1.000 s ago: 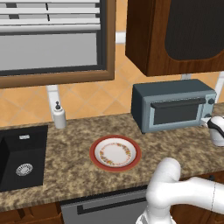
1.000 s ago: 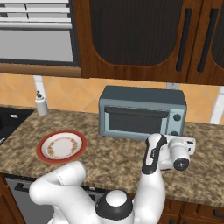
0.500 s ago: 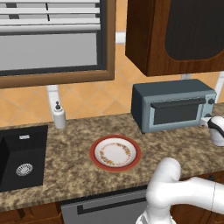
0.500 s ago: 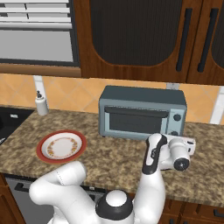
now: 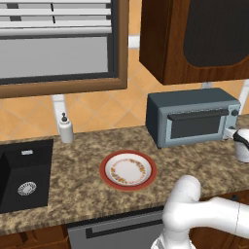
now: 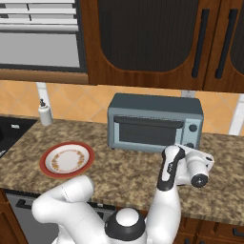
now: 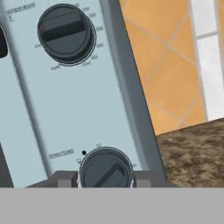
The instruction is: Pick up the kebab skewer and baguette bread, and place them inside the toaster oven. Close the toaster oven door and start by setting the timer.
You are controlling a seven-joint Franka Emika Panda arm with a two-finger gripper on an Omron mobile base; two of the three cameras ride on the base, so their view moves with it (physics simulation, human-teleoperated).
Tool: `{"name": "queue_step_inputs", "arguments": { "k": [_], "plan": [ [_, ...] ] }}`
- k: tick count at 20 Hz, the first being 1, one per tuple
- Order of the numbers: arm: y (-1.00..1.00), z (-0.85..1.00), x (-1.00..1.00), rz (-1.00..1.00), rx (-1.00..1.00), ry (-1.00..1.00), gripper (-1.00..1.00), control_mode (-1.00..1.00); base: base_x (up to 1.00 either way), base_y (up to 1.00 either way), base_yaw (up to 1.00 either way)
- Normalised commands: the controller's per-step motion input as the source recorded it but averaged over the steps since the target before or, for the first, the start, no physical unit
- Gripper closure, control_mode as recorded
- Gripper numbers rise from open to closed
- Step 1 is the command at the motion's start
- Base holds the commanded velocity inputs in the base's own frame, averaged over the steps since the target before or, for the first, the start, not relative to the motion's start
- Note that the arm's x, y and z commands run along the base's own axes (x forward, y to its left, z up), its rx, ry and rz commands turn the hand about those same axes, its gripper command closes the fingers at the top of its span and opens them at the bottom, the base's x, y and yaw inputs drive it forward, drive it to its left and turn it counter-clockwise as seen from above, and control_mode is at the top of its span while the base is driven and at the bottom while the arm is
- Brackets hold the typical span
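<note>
My gripper point(image 7: 105, 179) sits right at the lower knob point(image 7: 105, 168) on the oven's control panel, one fingertip point(image 7: 64, 179) on each side of the dial, jaws narrowed to about the knob's width. The tips look to be against its rim, though I cannot tell for sure that they are clamped on it. A second, larger knob point(image 7: 66, 34) sits further up the same pale panel.

From the right base view my hand point(image 6: 193, 164) is level with the lower right corner of the toaster oven point(image 6: 155, 121), wrist turned so the gripper points into the front panel; my forearm rises from below and bends at the elbow in front of the counter.

The toaster oven door point(image 6: 148, 132) is closed, its bar handle across the top of the dark glass. I cannot see the skewer or the bread.

The oven stands on a speckled brown stone counter point(image 5: 82, 180). To its left lies a red-rimmed plate point(image 5: 128, 169), then a soap dispenser point(image 5: 65, 128) by a black sink point(image 5: 22, 172). Orange tiles back the counter, dark wood cabinets point(image 6: 143, 43) hang above, and a window point(image 5: 58, 44) is over the sink.
</note>
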Motion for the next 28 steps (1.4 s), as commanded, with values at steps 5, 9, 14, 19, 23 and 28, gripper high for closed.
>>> {"name": "queue_step_inputs", "arguments": {
  "k": [5, 9, 14, 19, 23, 28],
  "plan": [
    [-0.11, -0.03, 0.0, 0.0, 0.26, -0.01, 1.0, -1.0, 0.0, 0.0, 0.0],
    [-0.04, 0.0, 0.0, 0.0, 0.26, 0.0, 1.0, -1.0, 0.0, 0.0, 0.0],
    [0.0, 0.0, 0.0, 0.0, 0.26, -0.01, 1.0, -1.0, 0.0, 0.0, 0.0],
    [0.0, 0.0, 0.0, 0.0, 0.27, 0.0, 1.0, -1.0, 0.0, 0.0, 0.0],
    [0.0, 0.0, 0.0, 0.0, 0.28, 0.0, 1.0, -1.0, 0.0, 0.0, 0.0],
    [0.0, 0.0, 0.0, 0.0, 0.27, 0.0, 1.0, -1.0, 0.0, 0.0, 0.0]
  ]
}}
